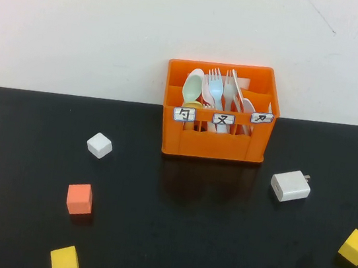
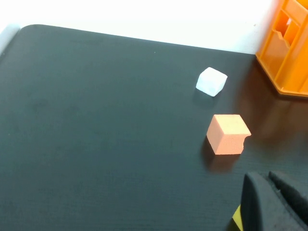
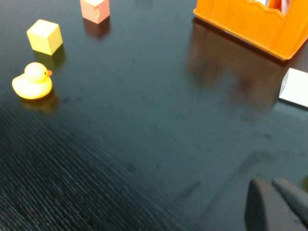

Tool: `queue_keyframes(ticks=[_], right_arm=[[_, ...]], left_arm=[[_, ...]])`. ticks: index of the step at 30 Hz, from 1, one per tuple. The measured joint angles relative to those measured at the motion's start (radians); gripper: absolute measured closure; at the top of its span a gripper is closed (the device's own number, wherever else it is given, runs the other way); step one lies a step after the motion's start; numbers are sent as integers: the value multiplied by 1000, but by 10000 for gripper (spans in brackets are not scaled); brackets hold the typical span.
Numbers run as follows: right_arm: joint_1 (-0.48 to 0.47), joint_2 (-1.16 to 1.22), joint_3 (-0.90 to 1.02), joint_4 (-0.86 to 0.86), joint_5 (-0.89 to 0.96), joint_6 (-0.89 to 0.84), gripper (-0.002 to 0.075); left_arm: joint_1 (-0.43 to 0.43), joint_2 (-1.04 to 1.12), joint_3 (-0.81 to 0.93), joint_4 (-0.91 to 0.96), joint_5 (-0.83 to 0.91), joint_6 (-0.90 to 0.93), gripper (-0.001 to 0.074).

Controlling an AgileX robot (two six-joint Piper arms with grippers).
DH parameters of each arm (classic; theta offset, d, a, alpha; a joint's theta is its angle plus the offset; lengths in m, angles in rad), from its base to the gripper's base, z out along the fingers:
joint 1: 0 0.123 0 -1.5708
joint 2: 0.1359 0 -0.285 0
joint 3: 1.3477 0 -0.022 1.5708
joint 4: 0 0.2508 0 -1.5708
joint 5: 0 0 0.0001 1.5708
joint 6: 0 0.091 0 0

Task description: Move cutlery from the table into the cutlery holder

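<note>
Standing in holder (image 1: 214, 142): spoon (image 1: 193, 86), knife (image 1: 237, 89)

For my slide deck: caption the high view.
Orange cutlery holder already stocked with mint spoon and knife; blocks scattered on black table.

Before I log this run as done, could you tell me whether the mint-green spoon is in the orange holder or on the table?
In: the mint-green spoon stands upright, bowl up, in the orange holder's left compartment.
</note>
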Motion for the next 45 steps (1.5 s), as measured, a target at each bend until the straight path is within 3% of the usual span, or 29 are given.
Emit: queue_keyframes(ticks=[9, 15, 24, 29, 36, 45], right_arm=[[0, 0, 0, 0, 0, 0, 728], [-7, 0, 0, -15, 0, -101, 728], [-308, -59, 44, -15, -100, -220, 728], [-436, -179, 165, -15, -217, -231, 728], [-466, -277, 331, 31, -268, -233, 728], [-466, -277, 338, 44, -265, -233, 728]], left_arm=[[0, 0, 0, 0, 0, 0, 736], [0, 0, 0, 0, 0, 0, 736], [0, 0, -2, 2, 2, 0, 736], [0, 0, -2, 4, 5, 0, 736], [0, 0, -2, 4, 5, 0, 736], [0, 0, -2, 4, 5, 0, 736]])
